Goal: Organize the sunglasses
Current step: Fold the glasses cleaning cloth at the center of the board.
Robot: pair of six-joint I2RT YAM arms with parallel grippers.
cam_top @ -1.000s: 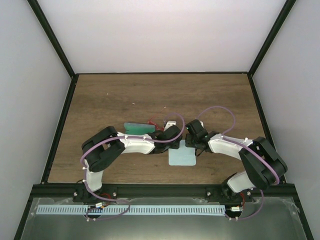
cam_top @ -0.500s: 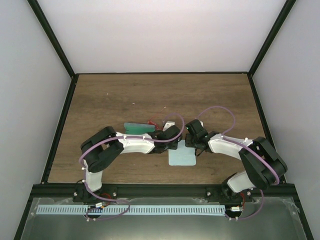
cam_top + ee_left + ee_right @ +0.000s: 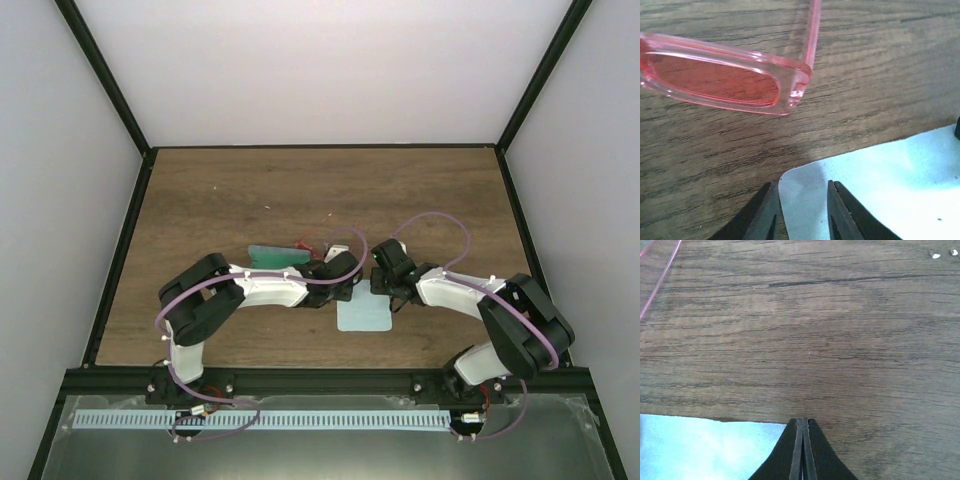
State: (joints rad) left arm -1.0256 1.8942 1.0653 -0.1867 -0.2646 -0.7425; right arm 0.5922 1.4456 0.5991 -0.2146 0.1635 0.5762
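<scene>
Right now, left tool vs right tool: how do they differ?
Left tool: fingers apart, a corner of the light blue cloth in the gap. Right tool: fingers pressed together, no gap. Left tool has the red sunglasses close ahead; Right tool's view shows only a thin arm of them, far left. Shared: both sit at the cloth's edge; whether the Right tool pinches it, I cannot tell.
</scene>
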